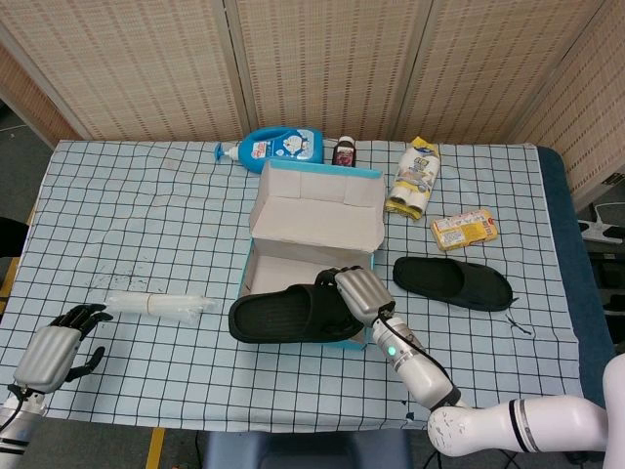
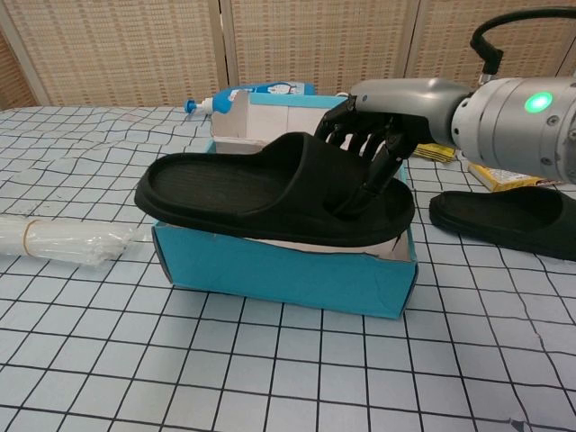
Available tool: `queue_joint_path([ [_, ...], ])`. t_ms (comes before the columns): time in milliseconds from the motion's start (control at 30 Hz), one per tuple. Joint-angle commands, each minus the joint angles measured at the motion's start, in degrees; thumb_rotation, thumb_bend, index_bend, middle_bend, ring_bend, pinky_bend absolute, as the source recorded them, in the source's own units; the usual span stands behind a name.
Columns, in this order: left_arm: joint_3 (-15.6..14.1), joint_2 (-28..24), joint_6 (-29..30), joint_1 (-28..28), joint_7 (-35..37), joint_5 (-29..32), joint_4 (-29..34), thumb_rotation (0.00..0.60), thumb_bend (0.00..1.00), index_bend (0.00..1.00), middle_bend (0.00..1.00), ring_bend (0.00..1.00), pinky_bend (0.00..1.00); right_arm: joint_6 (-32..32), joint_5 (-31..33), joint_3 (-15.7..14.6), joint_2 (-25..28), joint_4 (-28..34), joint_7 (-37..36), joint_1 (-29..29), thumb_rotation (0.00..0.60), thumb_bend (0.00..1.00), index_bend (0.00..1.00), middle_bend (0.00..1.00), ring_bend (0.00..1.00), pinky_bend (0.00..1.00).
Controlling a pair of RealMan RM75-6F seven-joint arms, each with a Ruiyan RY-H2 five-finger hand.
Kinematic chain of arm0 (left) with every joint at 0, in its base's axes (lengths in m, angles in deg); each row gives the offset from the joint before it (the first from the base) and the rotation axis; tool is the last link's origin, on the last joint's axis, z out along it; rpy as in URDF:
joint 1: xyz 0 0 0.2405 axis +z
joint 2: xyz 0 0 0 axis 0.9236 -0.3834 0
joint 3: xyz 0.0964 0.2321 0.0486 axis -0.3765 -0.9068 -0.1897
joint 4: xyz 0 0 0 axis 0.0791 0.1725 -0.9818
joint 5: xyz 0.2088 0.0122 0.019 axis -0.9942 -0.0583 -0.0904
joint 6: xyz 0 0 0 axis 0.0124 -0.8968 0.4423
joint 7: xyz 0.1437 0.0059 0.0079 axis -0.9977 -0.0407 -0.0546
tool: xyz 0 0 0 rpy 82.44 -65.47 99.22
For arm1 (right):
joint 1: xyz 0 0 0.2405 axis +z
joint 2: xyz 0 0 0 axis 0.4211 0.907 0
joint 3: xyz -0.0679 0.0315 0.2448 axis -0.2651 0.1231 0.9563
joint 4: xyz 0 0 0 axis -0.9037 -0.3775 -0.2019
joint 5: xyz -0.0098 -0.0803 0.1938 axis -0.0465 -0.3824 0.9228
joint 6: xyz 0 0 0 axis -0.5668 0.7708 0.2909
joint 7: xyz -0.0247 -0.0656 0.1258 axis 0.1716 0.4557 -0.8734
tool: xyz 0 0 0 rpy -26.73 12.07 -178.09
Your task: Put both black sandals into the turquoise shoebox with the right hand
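Woven cane screens stand behind your bench point(image 1: 117, 215), which is covered in a white cloth with a black grid. Your right hand point(image 1: 359, 291) has its fingers curled over the strap of one black sandal point(image 1: 288, 313), gripping it from above; in the chest view the fingertips point(image 2: 364, 184) tuck under the strap. That held sandal hangs level above the front of the turquoise shoebox point(image 2: 270, 270), its heel end jutting out past the box's left front corner, its toe over the box's right side. You cannot tell from either view whether its sole touches the front rim. The box stands open, lid point(image 1: 317, 210) folded up at the back.

Your second sandal point(image 1: 452, 280) lies flat on the cloth, to the right of the box and apart from it.

Your left hand point(image 1: 59, 347) hovers over the near left edge, fingers loosely curled and holding nothing. Just beyond it lies a clear plastic bundle point(image 1: 156, 304).

Along the far side sit a blue bottle point(image 1: 273, 147) on its side, a small dark jar point(image 1: 344, 151), a yellow-and-white packet point(image 1: 414, 176) and a small yellow box point(image 1: 465, 228).
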Motion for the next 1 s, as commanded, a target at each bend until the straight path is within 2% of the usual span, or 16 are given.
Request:
queue_joint_path([
  [33, 0.0, 0.0, -0.1, 0.0, -0.1, 0.0, 0.1, 0.600, 0.40, 0.28, 0.18, 0.16, 0.35, -0.5, -1.2, -0.6, -1.4, -2.7, -0.7, 0.1, 0.600, 0.00, 0.46, 0.45, 0.32, 0.28],
  [333, 0.0, 0.0, -0.4, -0.2, -0.2, 0.1, 0.4, 0.600, 0.40, 0.28, 0.18, 0.17, 0.35, 0.9, -3.0, -1.9, -8.4, -15.3, -3.5, 0.3, 0.600, 0.00, 0.46, 0.45, 0.32, 0.28],
  [733, 0.0, 0.0, -0.5, -0.2, 0.4, -0.1, 0.2, 0.600, 0.40, 0.28, 0.18, 0.17, 0.35, 3.6, -6.0, -4.3, -12.0, -21.9, -5.6, -0.7, 0.600, 0.00, 0.46, 0.45, 0.32, 0.28],
  [1000, 0.0, 0.0, -0.5, -0.2, 0.5, -0.1, 0.3, 0.600, 0.40, 0.28, 0.18, 0.16, 0.35, 5.1, -11.7, -4.9, -14.0, -26.0, -10.6, -2.5, 0.600, 0.00, 0.46, 0.45, 0.32, 0.28],
])
